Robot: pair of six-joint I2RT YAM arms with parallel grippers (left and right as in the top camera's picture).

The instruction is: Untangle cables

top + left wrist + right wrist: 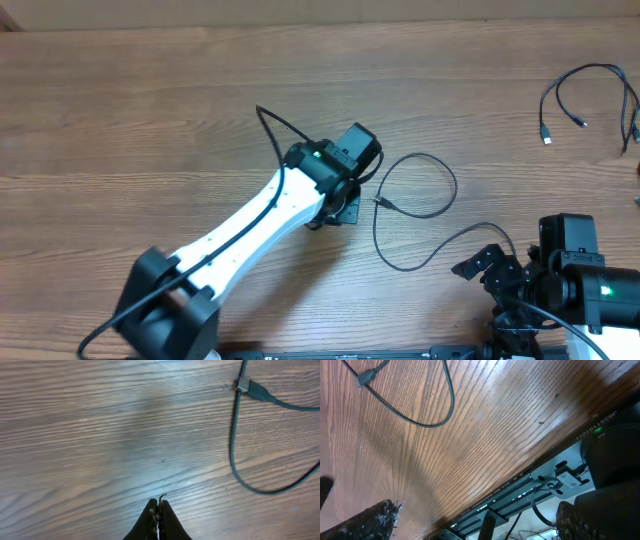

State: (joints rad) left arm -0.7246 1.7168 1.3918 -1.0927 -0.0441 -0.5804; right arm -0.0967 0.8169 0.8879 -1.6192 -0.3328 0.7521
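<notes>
Only overhead: second cable far right

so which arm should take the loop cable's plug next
Left, probably: the left gripper, though shut, sits beside the plug; the right gripper is open but farther away.

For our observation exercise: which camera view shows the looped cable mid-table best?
Overhead: only it shows the looped cable with its whole loop and plug. The left wrist view shows just the plug and one curve; the right wrist view a plug and bend, probably the same cable.
</notes>
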